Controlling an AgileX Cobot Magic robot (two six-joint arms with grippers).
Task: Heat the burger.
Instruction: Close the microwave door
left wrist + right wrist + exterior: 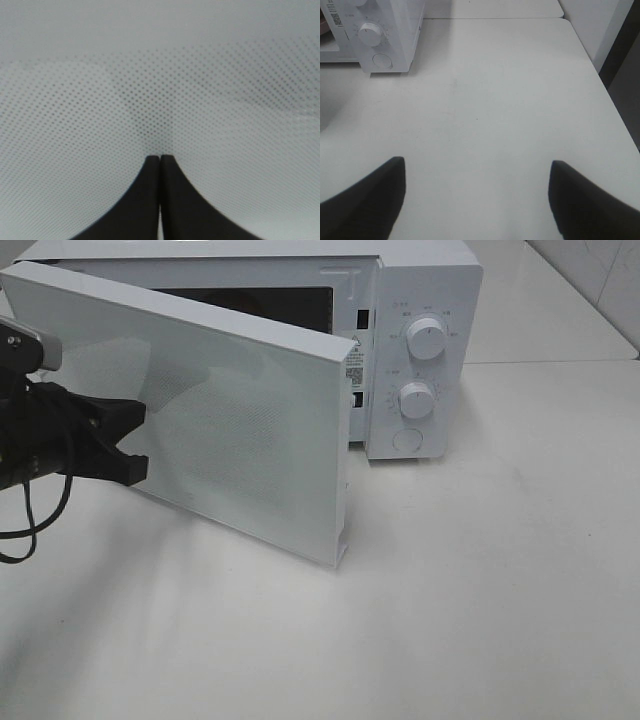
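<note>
The burger is hidden from every view. A white microwave stands at the back of the table, its door swung partly open toward the front left. My left gripper is shut, and its black fingertips rest against the door's outer face. In the left wrist view the left gripper has its fingers pressed together against the dotted door panel. My right gripper is open above the bare table, with nothing between its fingers, and the microwave lies ahead of it.
Two round knobs and a round button sit on the microwave's right-hand panel. A black cable hangs from the left arm. The table edge runs past the right gripper's outer side.
</note>
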